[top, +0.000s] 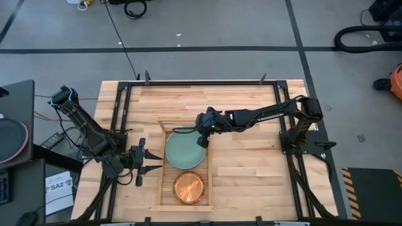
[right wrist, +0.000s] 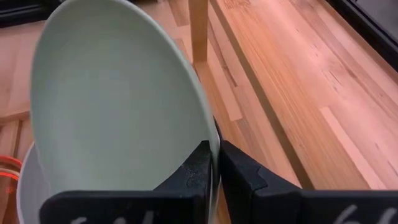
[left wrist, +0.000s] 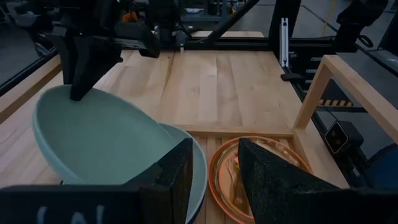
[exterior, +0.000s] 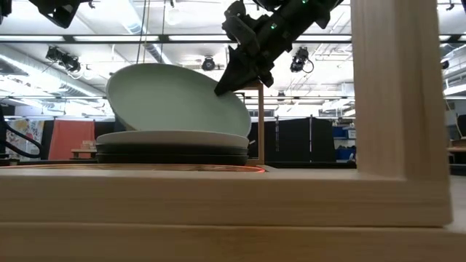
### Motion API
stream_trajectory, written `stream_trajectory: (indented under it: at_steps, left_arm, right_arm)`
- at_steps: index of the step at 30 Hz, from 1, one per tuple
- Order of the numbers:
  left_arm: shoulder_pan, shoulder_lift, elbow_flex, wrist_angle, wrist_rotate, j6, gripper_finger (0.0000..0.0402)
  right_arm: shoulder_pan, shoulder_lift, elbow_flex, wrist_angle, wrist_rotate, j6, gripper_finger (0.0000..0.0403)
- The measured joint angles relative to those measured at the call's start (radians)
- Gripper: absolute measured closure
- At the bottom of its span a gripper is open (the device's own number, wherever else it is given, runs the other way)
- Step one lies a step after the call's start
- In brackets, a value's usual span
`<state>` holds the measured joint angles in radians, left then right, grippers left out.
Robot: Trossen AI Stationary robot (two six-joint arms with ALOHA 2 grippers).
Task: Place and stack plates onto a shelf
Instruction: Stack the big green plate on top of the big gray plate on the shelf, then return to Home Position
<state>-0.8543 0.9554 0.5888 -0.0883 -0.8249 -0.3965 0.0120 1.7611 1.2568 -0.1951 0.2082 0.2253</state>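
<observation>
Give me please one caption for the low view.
Right tool grips the tilted mint green plate by its rim, above stacked plates.

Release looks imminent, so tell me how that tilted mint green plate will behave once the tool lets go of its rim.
The mint green plate looks rigid, keeping its shape while pinched at one edge by the right tool. Tilted on the plate stack, it will probably drop flat. Its smooth surface suggests it could slide sideways a little.

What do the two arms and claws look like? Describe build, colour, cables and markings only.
Both arms are dark, jointed tubes. The right arm bears pale lettering, unreadable here; its claw has two flat black fingers. The left arm shows a blue glow at its base; the left claw is black too.
</observation>
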Motion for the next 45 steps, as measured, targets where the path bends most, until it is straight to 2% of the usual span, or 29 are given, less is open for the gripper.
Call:
stream_trajectory:
  at_steps: [8, 20, 27, 32, 40, 45]
  left_arm:
    - [0.0, 0.0, 0.0, -0.002, 0.0, 0.0, 0.0267]
    - [0.0, 0.0, 0.0, -0.005, 0.0, -0.001, 0.0267]
    - [0.051, 0.0, 0.0, 0.026, 0.031, 0.02, 0.0267]
    - [0.167, 0.0, 0.0, 0.058, 0.136, 0.14, 0.0267]
    - [0.376, 0.0, 0.0, 0.232, 0.421, 0.428, 0.0267]
    - [0.501, -0.022, 0.0, 0.27, 0.555, 0.518, 0.0267]
  right_arm:
    - [0.0, 0.0, 0.0, 0.001, -0.004, 0.001, 0.0354]
    - [0.0, 0.0, 0.0, 0.001, -0.004, 0.001, 0.0291]
    - [0.0, 0.0, 0.0, 0.008, -0.004, 0.001, 0.0287]
    - [0.0, 0.0, 0.0, 0.034, -0.004, 0.0, 0.0288]
    - [0.0, -0.004, 0.0, 0.052, -0.003, -0.051, 0.0288]
    - [0.0, -0.029, 0.0, 0.052, -0.003, -0.071, 0.0288]
